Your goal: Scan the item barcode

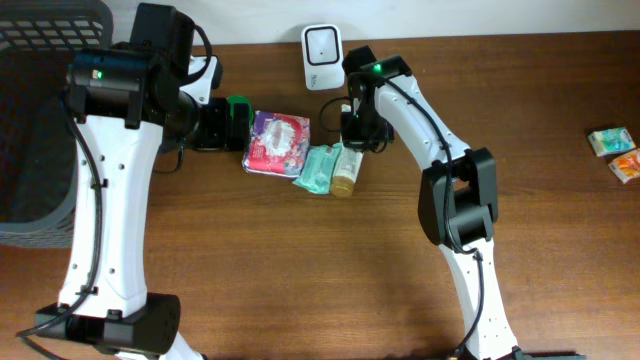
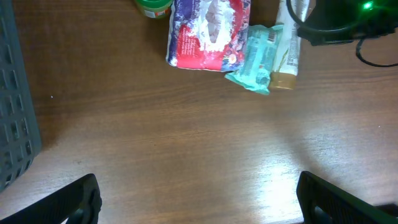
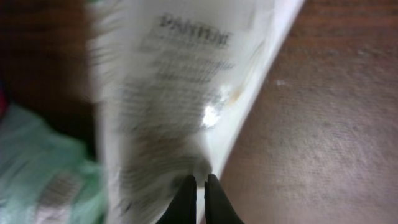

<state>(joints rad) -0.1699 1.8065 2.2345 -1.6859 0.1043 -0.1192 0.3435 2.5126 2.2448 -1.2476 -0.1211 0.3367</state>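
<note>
Pickup step: your right pincer [image 3: 199, 190] is shut at the white tube [image 3: 180, 93], not holding it, left pincer [image 2: 199, 204] wide apart; next grip and lift it and face its barcode to the scanner [image 1: 322, 45] near the right pincer.

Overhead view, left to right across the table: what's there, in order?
Dark basket → green cap → red-and-white packet → teal packet → white tube → small green packet.
</note>
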